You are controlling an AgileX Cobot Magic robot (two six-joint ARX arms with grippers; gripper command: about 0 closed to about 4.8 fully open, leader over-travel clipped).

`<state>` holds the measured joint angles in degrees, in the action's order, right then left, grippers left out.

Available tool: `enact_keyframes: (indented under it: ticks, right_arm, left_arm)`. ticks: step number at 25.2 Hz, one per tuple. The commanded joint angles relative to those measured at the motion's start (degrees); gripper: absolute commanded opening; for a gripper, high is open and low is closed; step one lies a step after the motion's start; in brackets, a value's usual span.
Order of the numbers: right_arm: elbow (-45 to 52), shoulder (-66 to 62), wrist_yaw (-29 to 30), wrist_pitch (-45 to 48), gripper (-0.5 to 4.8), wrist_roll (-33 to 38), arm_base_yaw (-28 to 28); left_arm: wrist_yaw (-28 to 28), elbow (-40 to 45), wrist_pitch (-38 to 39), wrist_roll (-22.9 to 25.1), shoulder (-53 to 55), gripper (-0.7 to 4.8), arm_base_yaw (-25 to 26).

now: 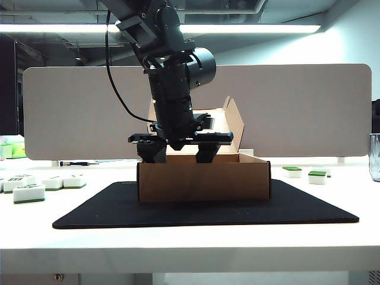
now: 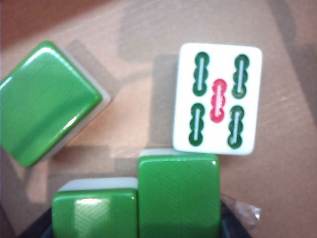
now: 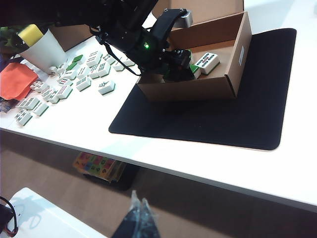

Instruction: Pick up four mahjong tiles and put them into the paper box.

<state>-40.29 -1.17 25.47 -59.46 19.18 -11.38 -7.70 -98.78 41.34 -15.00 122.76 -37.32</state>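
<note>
With four mahjong tiles (image 2: pixel 178 191) already inside the paper box (image 1: pixel 202 181), the left gripper (image 1: pixel 180 155) holding two of them (the right gripper is shut) could catch the box wall and drag the box.

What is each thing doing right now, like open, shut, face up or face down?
Paper box, open, lid up.
Face-up tile, lying in the box, marks showing.
Three other mahjong tiles, in the box, green backs up.
Left gripper, shut on two tiles, down inside the box.
Right gripper, out past the table edge, shut.
</note>
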Motion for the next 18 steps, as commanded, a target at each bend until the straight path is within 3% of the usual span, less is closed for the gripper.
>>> enact_keyframes:
  ticks: [1, 7, 12, 18]
  right_arm:
    - [-0.2, 0.0, -0.1, 0.5, -0.01, -0.2, 0.0]
    - [-0.2, 0.0, 0.0, 0.5, -0.01, -0.2, 0.0]
    - [-0.2, 0.0, 0.0, 0.5, -0.01, -0.2, 0.0]
    - [-0.2, 0.0, 0.0, 0.5, -0.01, -0.2, 0.0]
  left_arm:
    - [0.5, -0.2, 0.1, 0.2, 0.1, 3.28, -0.1]
    - [2.7, -0.3, 0.2, 0.0, 0.1, 3.49, 0.0]
    - [2.8, -0.3, 0.2, 0.0, 0.1, 4.08, 0.0]
    - [2.8, -0.3, 0.1, 0.0, 0.1, 4.08, 0.0]
